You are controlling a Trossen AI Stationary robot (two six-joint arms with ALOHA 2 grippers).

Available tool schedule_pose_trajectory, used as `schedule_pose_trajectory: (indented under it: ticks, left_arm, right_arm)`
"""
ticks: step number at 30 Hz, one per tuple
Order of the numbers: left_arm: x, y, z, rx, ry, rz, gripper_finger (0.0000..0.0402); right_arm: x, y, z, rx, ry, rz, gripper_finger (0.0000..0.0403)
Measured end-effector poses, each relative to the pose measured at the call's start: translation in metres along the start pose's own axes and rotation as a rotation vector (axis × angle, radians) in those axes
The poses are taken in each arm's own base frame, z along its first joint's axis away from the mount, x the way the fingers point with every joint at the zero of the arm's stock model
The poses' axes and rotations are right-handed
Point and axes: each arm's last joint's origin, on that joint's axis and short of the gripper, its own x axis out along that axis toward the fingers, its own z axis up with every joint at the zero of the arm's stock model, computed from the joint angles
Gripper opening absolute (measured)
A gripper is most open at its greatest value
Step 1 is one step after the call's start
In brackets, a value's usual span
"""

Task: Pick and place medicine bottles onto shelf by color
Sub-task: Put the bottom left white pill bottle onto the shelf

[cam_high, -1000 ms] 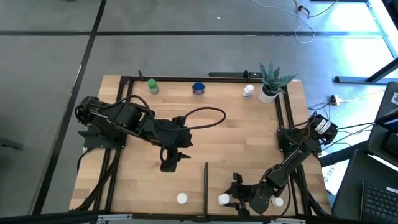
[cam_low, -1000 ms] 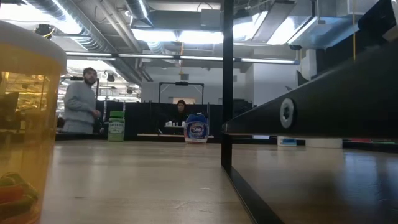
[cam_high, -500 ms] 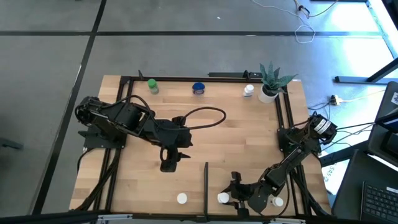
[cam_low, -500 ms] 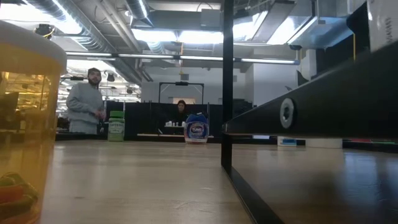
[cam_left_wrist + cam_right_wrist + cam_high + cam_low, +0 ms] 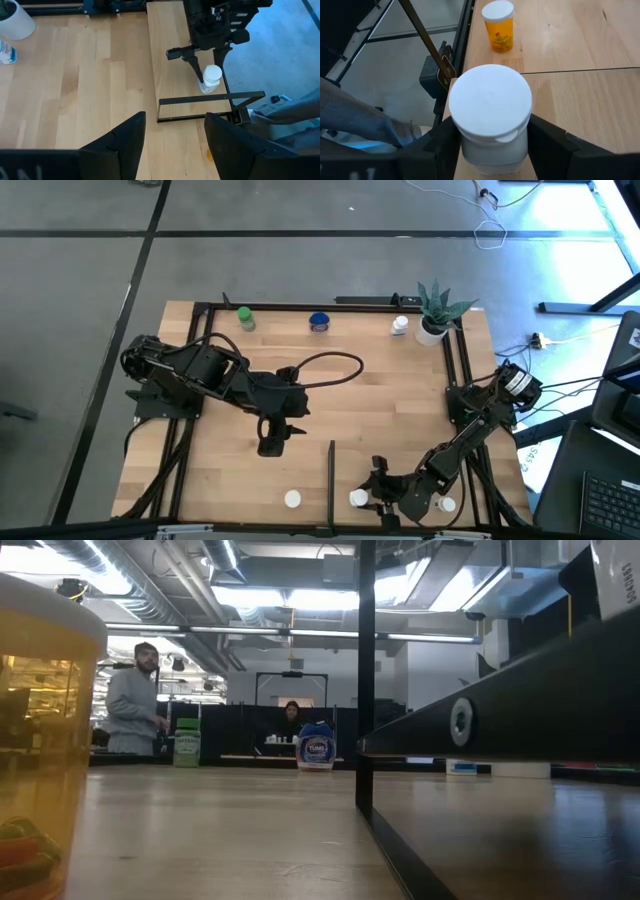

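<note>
The right gripper and the bottle between its fingers have shifted slightly versus the earlier frames; the left arm sits as before, and the standing person [image 5: 133, 700] in the room behind has changed pose a bit. Wooden shelf surface [image 5: 370, 415] fills the black frame rails [image 5: 455, 365]. Left arm [image 5: 190, 370] reaches in from the left side, its cable looping over mid-table; left gripper [image 5: 272, 438] hovers over bare planks near the centre, fingers [image 5: 125, 142] spread apart with nothing between them. Right arm [image 5: 480, 420] runs down the right rail to the near edge; right gripper [image 5: 372, 498] has a finger on each side of a white-capped bottle [image 5: 490, 112], just right of the thin black divider bar [image 5: 331, 470]; fingers [image 5: 547, 137] flank the bottle body, but true contact can't be confirmed. Left wrist view shows that same bottle [image 5: 210, 79] upright between the right arm's fingers. Potted green plant [image 5: 435, 308] stands in the far right corner. Along the far rail: blue bottle [image 5: 319, 322] in the middle, green bottle [image 5: 244, 318] to its left, small white bottle [image 5: 400, 326] just beside the plant. Near edge: orange bottle with white cap [image 5: 498, 25] stands left of the divider, well apart from the flanked one. Another white-capped bottle [image 5: 447, 504] sits by the right gripper's wrist.
</note>
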Motion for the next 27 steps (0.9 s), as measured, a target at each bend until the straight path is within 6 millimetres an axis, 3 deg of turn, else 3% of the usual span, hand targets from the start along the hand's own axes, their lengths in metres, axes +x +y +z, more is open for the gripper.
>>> schedule_pose_trajectory:
  ticks: [6,27]
  left_arm:
    - [0.0,0.0,0.0,0.0,0.0,0.0,0.0198]
    - [0.0,0.0001,0.0,0.0,0.0,0.001,0.0198]
  right_arm:
    - [0.0007,-0.0014,0.0005,-0.003,0.002,-0.005,0.0228]
    - [-0.0042,-0.0003,0.0047,-0.018,0.006,0.026,0.0219]
